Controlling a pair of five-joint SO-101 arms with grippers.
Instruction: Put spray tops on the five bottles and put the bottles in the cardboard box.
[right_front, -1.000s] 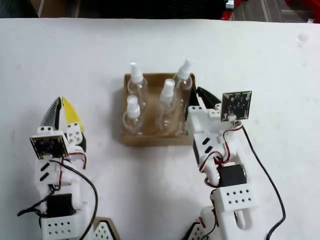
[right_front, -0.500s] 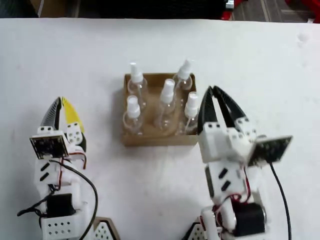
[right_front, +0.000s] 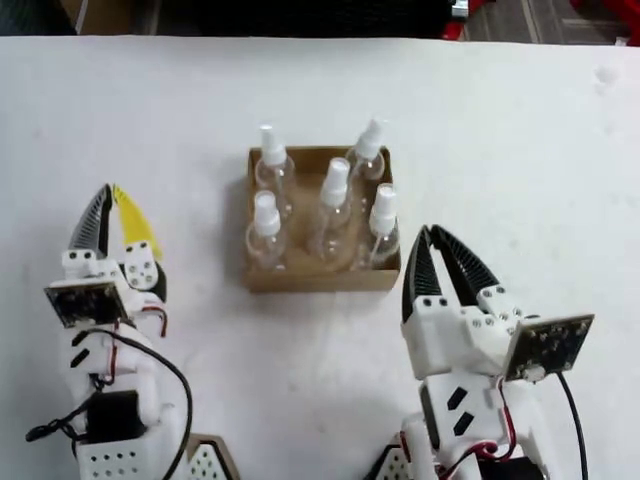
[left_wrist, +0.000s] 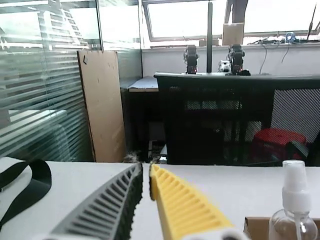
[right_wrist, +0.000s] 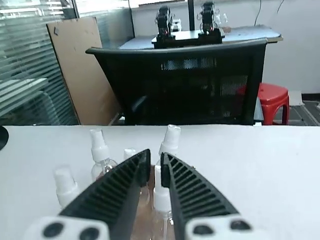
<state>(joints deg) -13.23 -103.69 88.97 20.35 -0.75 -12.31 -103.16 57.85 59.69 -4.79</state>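
All five bottles (right_front: 330, 205) are standing upright in the box (right_front: 262, 278), spray tops (right_front: 334, 178) on. Right gripper (right_front: 431, 232) is sitting just near-right of the box, clenched on nothing. Left gripper (right_front: 110, 191) is resting well to the left, also closed and empty. Bottles are looking like thin clear plastic, probably empty though hard to tell: light, tippy, slick. Best gripping at the neck under the top, gently.

Left tool (right_front: 111, 189), right tool (right_front: 432, 232): fingers together, pointing forward.

Bottles (right_front: 333, 205) in cardboard box (right_front: 320, 279), left claw (right_front: 110, 190) leftward, right claw (right_front: 431, 232) seemingly before its corner
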